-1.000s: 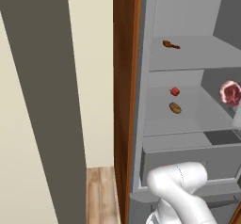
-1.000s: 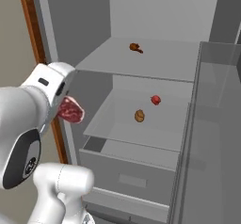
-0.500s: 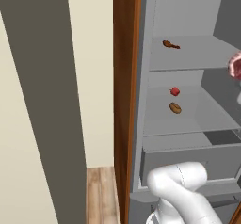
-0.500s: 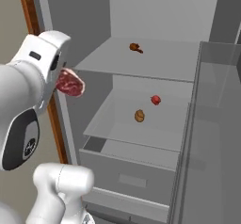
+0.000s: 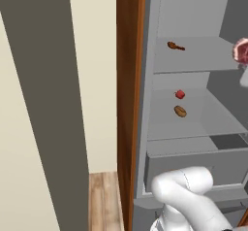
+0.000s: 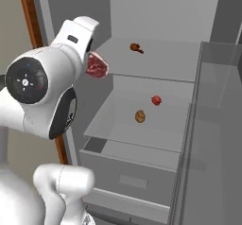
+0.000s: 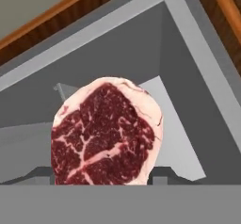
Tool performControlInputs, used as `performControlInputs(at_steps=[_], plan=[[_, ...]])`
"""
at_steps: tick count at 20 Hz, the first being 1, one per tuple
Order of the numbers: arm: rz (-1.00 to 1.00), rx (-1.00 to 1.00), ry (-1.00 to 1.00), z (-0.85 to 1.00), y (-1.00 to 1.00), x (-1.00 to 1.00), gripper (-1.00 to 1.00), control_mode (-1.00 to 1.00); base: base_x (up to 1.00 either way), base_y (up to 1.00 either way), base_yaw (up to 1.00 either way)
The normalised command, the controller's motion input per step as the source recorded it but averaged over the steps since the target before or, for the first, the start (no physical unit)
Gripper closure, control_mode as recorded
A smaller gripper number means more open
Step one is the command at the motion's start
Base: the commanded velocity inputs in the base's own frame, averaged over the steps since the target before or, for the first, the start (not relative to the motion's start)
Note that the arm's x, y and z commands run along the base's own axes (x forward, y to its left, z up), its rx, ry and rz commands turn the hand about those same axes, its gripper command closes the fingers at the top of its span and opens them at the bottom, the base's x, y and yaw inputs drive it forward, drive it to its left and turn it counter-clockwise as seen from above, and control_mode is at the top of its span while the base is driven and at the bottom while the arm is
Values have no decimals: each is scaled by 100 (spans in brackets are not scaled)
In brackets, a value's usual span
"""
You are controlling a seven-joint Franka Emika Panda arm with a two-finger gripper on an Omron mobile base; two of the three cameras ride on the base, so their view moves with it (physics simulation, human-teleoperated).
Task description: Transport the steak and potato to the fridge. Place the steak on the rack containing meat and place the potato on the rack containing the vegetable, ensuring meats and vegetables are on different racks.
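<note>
In front of the open fridge (image 6: 156,39), the arm had lifted higher than a second before, raising the steak (image 6: 97,65) from lower-shelf height to level with the rack containing meat (image 6: 165,61). The hand (image 7: 101,183) gripped the steak, which hung outside the fridge, near the upper rack's front edge. That rack held the small dark meat piece (image 6: 136,47). The lower shelf (image 6: 142,127) carried the potato (image 6: 140,116) and, just behind it, the red vegetable (image 6: 156,100).
</note>
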Motion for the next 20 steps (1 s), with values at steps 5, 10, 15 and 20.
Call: performControlInputs(at_steps=[5,10,15,20], plan=[[6,0,0,-9,-12,95,100,-100,0,0,0],[5,1,3,-8,-8,97,100,-100,0,0,0],[10,3,21,-3,-17,91,100,-100,0,0,0],[8,0,11,-14,-17,83,100,-100,0,0,0]])
